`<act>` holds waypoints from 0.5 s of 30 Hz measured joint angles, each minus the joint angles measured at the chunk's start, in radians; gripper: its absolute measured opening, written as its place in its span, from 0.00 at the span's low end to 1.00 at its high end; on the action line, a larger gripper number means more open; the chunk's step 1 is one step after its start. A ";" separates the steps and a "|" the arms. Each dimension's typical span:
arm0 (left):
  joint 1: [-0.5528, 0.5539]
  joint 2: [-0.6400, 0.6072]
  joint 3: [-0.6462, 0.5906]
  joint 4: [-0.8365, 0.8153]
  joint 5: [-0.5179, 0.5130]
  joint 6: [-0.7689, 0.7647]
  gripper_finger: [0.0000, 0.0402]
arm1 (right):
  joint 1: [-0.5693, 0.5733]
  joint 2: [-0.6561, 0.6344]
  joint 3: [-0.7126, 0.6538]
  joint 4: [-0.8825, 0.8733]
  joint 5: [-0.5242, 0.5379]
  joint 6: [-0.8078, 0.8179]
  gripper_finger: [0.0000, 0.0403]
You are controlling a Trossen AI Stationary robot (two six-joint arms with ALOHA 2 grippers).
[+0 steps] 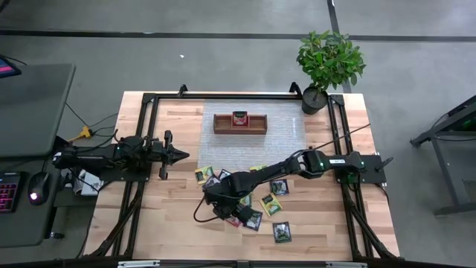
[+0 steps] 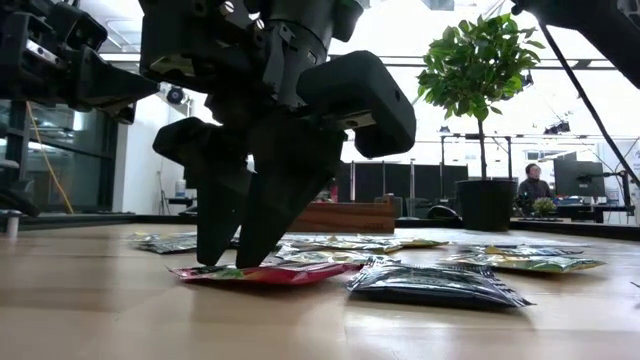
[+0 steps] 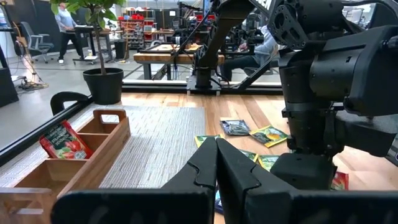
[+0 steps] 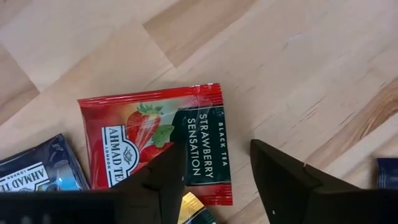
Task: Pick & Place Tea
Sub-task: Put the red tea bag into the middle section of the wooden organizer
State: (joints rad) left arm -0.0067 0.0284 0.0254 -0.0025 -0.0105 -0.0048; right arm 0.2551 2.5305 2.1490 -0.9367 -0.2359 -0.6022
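On the table, the wooden tray holds one red packet; the right gripper, fingers spread, straddles the strawberry tea packet lying flat. Pick step: it needs closing. Left gripper waits clenched

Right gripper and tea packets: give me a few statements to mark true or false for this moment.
1. The right gripper is open above a red tea packet on the table. True.
2. The wooden tray holds no packets. False: one red packet sits in its middle compartment.
3. The left gripper is shut and holds nothing. True.
4. The right gripper has lifted a dark packet. False: it holds nothing.
5. A potted plant stands at a table corner. True.
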 joint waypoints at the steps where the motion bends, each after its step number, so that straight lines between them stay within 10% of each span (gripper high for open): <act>1: 0.000 0.000 0.000 0.000 0.000 0.000 0.00 | 0.000 0.004 0.000 0.000 0.000 0.000 0.41; 15: 0.000 0.000 0.000 0.000 0.000 0.000 0.00 | 0.000 0.031 0.001 0.007 0.000 0.045 0.33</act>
State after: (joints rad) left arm -0.0067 0.0284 0.0250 -0.0028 -0.0105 -0.0048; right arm 0.2546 2.5616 2.1498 -0.9294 -0.2364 -0.5571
